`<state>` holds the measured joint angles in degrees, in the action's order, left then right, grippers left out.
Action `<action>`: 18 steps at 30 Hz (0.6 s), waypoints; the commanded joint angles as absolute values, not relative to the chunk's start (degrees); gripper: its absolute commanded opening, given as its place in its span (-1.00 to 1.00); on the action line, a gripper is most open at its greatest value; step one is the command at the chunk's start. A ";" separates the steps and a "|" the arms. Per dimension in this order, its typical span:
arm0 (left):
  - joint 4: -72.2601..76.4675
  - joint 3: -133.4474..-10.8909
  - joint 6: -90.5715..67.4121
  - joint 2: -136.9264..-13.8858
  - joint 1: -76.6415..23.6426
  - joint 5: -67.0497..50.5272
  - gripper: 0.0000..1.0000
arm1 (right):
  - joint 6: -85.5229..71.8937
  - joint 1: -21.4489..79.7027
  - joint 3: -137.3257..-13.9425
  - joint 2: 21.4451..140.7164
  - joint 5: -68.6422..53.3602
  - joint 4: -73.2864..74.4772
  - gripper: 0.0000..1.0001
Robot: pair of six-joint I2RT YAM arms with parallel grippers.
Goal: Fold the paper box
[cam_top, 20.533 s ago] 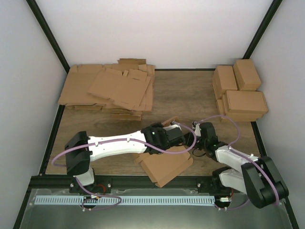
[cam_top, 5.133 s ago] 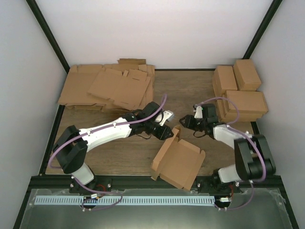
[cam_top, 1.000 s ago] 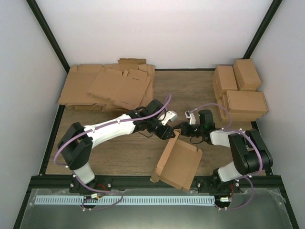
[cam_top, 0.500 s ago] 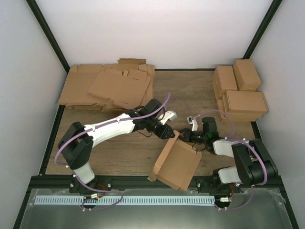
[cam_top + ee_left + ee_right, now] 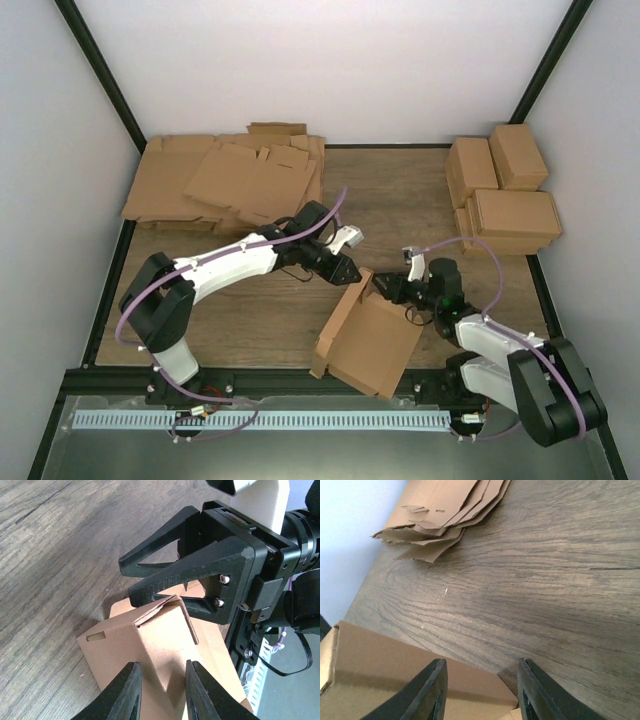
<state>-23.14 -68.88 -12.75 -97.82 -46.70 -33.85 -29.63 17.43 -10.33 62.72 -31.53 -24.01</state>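
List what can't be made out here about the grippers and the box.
- Top external: whether the left gripper or the right gripper touches the paper box; too small, and both grippers crowd that corner.
- Left wrist: whether its fingers pinch the box wall; the bottom edge cuts them off.
- Right wrist: most of the box, cut off by the bottom edge.

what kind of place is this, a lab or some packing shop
Probably a robot test cell set up for box folding: two arms bolted to a wooden table inside plain white walls, a heap of flat cardboard sheets, and a stack of folded boxes.
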 commanded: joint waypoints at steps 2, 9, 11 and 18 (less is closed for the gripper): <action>-25.74 -68.23 -9.89 -98.78 -45.79 -32.14 -0.47 | -26.45 22.03 -7.59 58.69 -24.87 -28.96 -0.01; -25.46 -68.53 -9.49 -99.44 -44.75 -32.67 -0.47 | -26.93 25.23 -8.08 57.84 -18.60 -25.87 -0.03; -25.49 -68.60 -9.41 -99.64 -44.47 -32.82 -0.47 | -28.73 25.22 -10.00 58.95 -15.47 -21.09 -0.07; -25.36 -69.01 -9.40 -100.30 -44.30 -33.15 -0.47 | -33.27 25.55 -8.30 53.46 -12.98 -17.12 -0.07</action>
<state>-24.12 -68.95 -10.74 -97.84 -44.84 -35.44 -30.59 24.80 -8.19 57.63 -15.99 -19.77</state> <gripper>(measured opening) 0.267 0.466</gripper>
